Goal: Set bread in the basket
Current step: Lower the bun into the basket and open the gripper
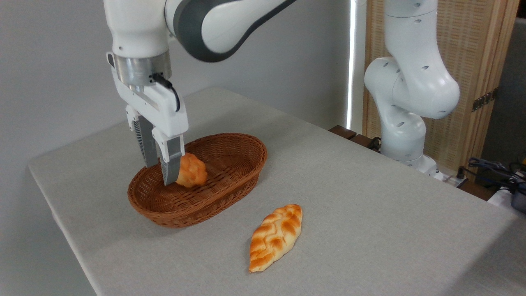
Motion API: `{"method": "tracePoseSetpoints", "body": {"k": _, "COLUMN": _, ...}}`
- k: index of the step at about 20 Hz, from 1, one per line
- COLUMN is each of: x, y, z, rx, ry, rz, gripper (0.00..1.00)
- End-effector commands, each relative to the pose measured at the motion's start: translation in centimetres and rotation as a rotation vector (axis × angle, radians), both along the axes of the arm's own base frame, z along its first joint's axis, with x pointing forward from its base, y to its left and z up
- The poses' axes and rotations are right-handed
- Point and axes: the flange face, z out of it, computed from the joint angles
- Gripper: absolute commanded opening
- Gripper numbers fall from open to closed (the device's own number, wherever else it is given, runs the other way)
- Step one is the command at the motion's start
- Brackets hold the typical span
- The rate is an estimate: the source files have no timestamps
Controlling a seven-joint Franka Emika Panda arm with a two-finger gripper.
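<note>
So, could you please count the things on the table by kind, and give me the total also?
Bread pieces: 2, the round bun in the basket and the braided loaf on the table
Baskets: 1, the wicker basket
Total: 3

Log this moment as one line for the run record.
tool: over basket, beside bun, grip unclear | braided loaf: on table | status: bun in basket

Basket [230, 181] walls seemingly lie below the jaws.
</note>
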Motion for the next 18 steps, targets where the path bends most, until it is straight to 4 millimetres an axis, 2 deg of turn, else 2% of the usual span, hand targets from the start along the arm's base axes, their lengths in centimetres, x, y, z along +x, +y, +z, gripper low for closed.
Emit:
{"method": "tracePoseSetpoints", "body": {"k": 1, "x": 0.5, "y": 2.8, "z": 1.9, "rx": -0.011, "ry": -0.006, "rz": 0.057, "gripper": 1.00}}
{"method": "tracePoseSetpoints", "body": {"k": 3, "x": 0.6, "y": 4.6, "z": 2.5, "rx": -0.009, "ry": -0.015, "rz": 0.087, "gripper": 1.00}}
{"method": "tracePoseSetpoints", "body": {"k": 9, "x": 0.4, "y": 6.8, "z": 2.0, "rx": 0.023, "ry": 0.028, "rz": 0.075, "gripper": 1.00}}
{"method": "tracePoseSetpoints", "body": {"k": 12, "x": -0.5, "y": 7.2, "z": 1.7, "rx": 0.039, "ry": 0.085, "rz": -0.041, "gripper": 1.00}}
{"method": "tracePoseSetpoints", "body": {"k": 14, "x": -0.6, "y": 8.1, "z": 1.8, "rx": 0.038, "ry": 0.093, "rz": -0.033, "gripper": 1.00}}
{"method": "tracePoseSetpoints", "body": {"k": 15, "x": -0.7, "y": 8.6, "z": 2.2, "rx": 0.038, "ry": 0.089, "rz": -0.026, "gripper": 1.00}}
{"method": "tracePoseSetpoints", "body": {"k": 17, "x": -1.5, "y": 9.8, "z": 4.3, "rx": 0.036, "ry": 0.055, "rz": -0.013, "gripper": 1.00}}
{"method": "tracePoseSetpoints", "body": {"k": 18, "x": -1.5, "y": 10.1, "z": 4.3, "rx": 0.036, "ry": 0.055, "rz": -0.007, "gripper": 1.00}}
